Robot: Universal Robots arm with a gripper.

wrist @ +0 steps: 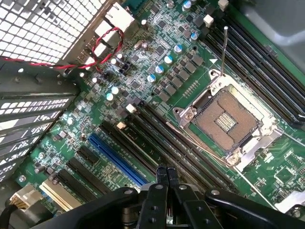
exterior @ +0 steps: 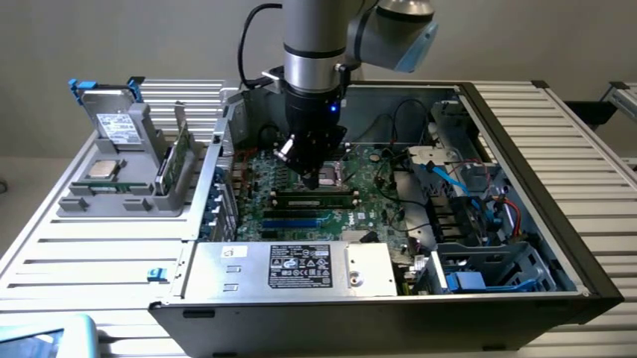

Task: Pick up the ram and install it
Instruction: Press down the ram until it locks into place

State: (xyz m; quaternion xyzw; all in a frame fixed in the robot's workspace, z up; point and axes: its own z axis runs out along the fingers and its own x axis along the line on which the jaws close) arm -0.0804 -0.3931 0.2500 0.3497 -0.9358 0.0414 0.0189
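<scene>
Presently the gripper (exterior: 316, 177) stands low inside the open computer case (exterior: 518, 134), over the motherboard (wrist: 157, 71). In the wrist view its fingers (wrist: 159, 174) are pressed together with nothing between them.

Location of the ram (exterior: 316, 198): judged to be the green stick lying in the bank of memory slots (wrist: 157, 143), directly at 6 o'clock of the fingertips in the exterior view. Whether the tips touch its upper edge cannot be told. A second green board (exterior: 177, 160) stands in the grey holder (exterior: 119, 201) outside the case, at 9 o'clock of it, well apart from the gripper.

Orientation: the ram stands on its long edge, contact edge down in the slot. Its long axis runs from 9 o'clock to 3 o'clock in the exterior view, parallel to the neighbouring slots and to the power supply (exterior: 298, 267) at 6 o'clock. The empty processor socket (wrist: 228, 117) lies just beside the slot bank.

Assessment of the step in hand: this appears to be seating. Done well, the closed tips would bear squarely on the top edge, straight down, with pressure shared along the stick so both ends latch. An off-centre push risks one end staying raised. Sideways load risks bending the stick or striking the socket lever (wrist: 224, 50).
</scene>
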